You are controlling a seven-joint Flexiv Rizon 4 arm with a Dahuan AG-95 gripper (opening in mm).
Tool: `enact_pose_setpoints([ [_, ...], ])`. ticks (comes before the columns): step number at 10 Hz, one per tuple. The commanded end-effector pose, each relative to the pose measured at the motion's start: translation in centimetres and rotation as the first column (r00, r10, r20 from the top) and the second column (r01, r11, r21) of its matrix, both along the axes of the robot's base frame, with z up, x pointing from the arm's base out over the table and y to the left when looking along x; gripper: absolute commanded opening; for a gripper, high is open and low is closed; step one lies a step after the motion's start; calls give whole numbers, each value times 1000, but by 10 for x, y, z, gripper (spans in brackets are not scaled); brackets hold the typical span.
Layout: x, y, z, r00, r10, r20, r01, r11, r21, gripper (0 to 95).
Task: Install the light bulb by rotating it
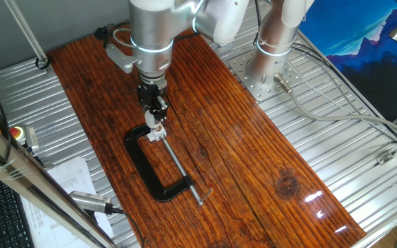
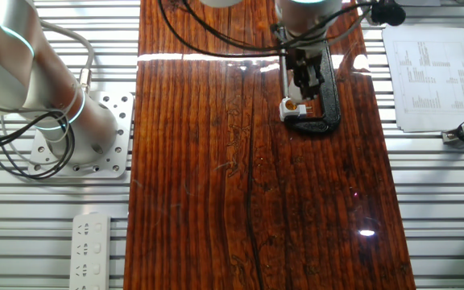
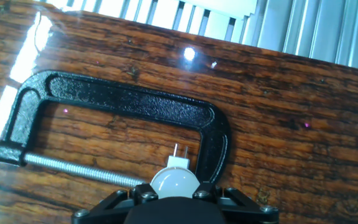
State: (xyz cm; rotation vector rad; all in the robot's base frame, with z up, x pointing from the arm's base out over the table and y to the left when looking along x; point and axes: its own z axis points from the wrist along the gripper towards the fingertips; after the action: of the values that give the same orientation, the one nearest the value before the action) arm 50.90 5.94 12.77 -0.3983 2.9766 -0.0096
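Below my end effector point(image 1: 156, 124) lies a dark, glossy wooden counter point(image 1: 253, 165) set on a ribbed metal bench point(image 1: 336, 138); glare streaks the wood on its far side. To one side of the end effector, beyond the counter edge, printed sheets point(image 2: 429, 76) rest on the metal, and on the opposite side stands the arm's bolted base plate point(image 2: 95, 137) with a white power strip point(image 2: 91, 250) nearby. A black C-clamp point(image 3: 123, 102) lies flat directly beneath the end effector, its threaded screw point(image 3: 67, 168) reaching toward a small white socket block point(image 2: 290, 106) with an orange centre. The light bulb point(image 3: 174, 182) is held between the fingertips, above the counter. I cannot tell how far the fingers are parted.
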Motion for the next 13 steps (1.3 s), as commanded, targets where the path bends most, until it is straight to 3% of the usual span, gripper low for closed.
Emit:
enact_pose_setpoints([
  [1,-1,-1,-1,999,-35,12,35,999,-3,380],
  [6,-3,-2,-7,1000,0,11,0,1000,-6,380],
  [8,-4,-2,-9,1000,18,-2,-18,1000,-10,380],
  [11,-4,-2,-9,978,206,-32,-207,978,-26,380],
  [12,-4,-2,-9,950,310,-34,-312,950,-37,380],
  [13,-4,-2,-9,940,341,-35,-342,939,-40,380],
])
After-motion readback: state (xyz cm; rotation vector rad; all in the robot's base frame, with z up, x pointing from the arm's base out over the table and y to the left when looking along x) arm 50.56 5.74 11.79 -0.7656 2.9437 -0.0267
